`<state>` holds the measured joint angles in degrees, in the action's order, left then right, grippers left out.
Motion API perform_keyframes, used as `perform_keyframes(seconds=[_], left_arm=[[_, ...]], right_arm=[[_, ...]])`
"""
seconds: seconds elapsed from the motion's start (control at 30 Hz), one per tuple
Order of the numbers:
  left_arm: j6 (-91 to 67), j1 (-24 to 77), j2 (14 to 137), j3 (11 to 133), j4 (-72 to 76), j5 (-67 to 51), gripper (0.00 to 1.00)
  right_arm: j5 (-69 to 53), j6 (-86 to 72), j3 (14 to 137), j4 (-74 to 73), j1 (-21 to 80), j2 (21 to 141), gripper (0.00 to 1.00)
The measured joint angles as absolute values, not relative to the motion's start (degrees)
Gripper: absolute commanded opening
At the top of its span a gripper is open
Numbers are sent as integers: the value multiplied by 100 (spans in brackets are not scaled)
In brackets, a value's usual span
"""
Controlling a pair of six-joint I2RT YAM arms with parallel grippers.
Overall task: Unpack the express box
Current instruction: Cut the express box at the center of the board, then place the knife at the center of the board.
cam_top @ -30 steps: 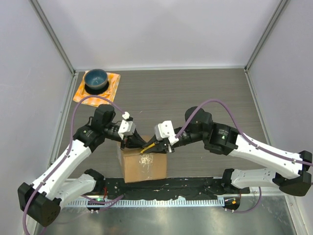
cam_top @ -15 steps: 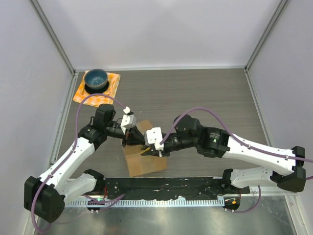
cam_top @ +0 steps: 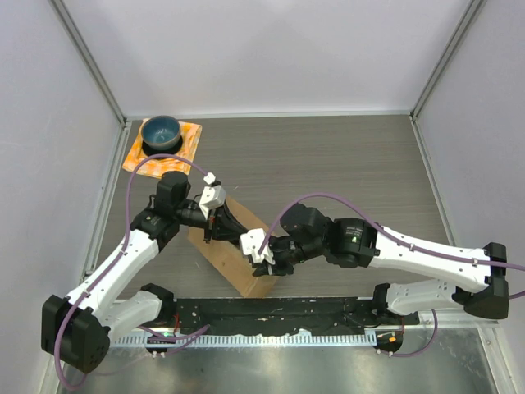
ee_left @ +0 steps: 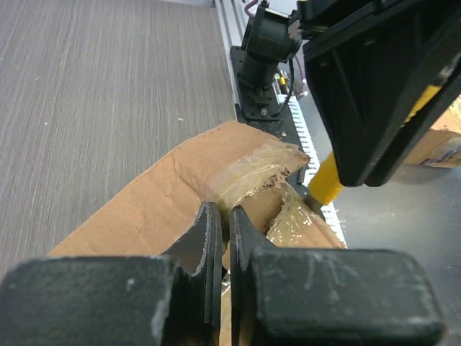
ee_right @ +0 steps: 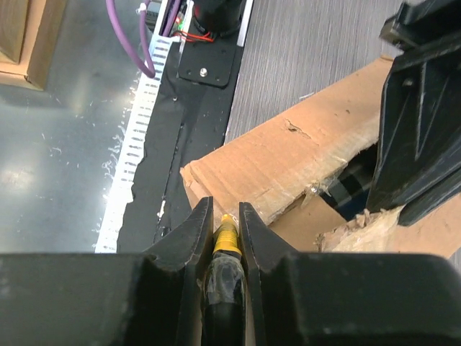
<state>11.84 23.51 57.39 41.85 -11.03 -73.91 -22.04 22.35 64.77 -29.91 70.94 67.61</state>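
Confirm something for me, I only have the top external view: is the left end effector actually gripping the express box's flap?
Observer: Yes. On the left wrist view the left end effector is shut on the taped flap of the express box.
Operator: And the right one?
Observer: On the right wrist view the right end effector clamps a yellow-tipped tool, tip near the flap's edge.
Operator: Anything visible inside?
Observer: Through the gap, something dark and checked; I cannot tell what.
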Motion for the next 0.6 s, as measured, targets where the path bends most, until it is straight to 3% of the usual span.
perform_keyframes(seconds=[0.27,0.6], left_arm=[[1155,2353,5653,4185,-871,-7319,0],[2755,2362,5513,4401,-2364,-6722,0]], right_arm=[[-1905,2047,6361,-3100,7072,6206,1],[-1164,1706,5883,-2845,7059,5389,1]])
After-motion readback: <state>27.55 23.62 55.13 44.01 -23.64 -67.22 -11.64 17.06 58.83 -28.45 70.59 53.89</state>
